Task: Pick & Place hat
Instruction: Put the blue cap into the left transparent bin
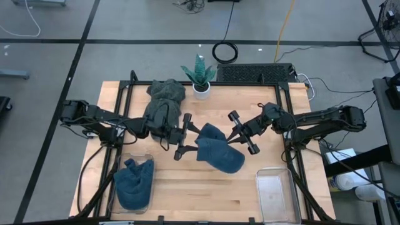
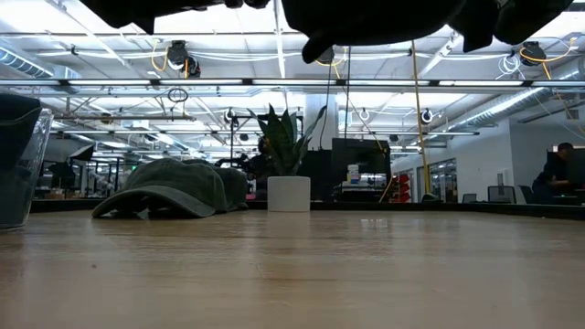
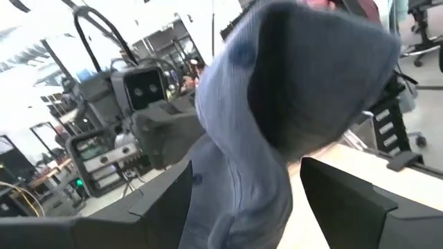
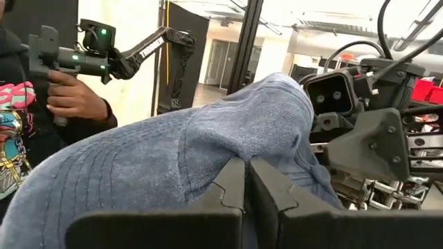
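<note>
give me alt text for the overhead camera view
The right arm holds a blue cap in the air over the middle of a wooden table. Around it sit green caps, a potted plant and two clear bins.

Bare table front lies open between the two bins (green hats, plant crowd the back).

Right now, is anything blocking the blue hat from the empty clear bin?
Nothing visible does. The right gripper holds the blue hat in the air, the left gripper open around it. The table toward the empty clear bin is bare.
</note>
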Controlling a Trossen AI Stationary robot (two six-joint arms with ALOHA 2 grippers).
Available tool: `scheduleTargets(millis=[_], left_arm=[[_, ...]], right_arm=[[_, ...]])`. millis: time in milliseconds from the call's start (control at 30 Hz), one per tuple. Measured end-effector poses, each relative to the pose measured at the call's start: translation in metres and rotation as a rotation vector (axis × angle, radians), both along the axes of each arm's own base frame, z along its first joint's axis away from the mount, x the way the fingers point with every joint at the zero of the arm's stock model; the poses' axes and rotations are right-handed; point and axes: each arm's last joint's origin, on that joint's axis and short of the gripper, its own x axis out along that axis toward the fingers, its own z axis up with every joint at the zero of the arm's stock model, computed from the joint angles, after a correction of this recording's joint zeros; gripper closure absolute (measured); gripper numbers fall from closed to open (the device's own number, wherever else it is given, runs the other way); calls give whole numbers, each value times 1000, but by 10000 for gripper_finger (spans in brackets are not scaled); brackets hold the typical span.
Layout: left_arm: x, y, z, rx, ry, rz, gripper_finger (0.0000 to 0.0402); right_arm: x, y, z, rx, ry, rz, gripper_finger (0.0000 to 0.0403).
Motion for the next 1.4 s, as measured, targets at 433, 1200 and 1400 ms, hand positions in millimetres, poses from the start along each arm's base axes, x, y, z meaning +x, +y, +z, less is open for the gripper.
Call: scheduleTargets(millis=[433, 1200, 1400], left_arm=[[0, 2, 1, 7, -9, 25, 318], [-9, -16, 0, 496, 71, 803, 396], [-7, -26, -1, 491, 32, 605, 397]], right_arm=[[0, 0, 0, 0, -1, -8, 403], [5, -14, -18, -35, 163, -413, 284], [5, -26, -17, -13, 151, -724, 239]])
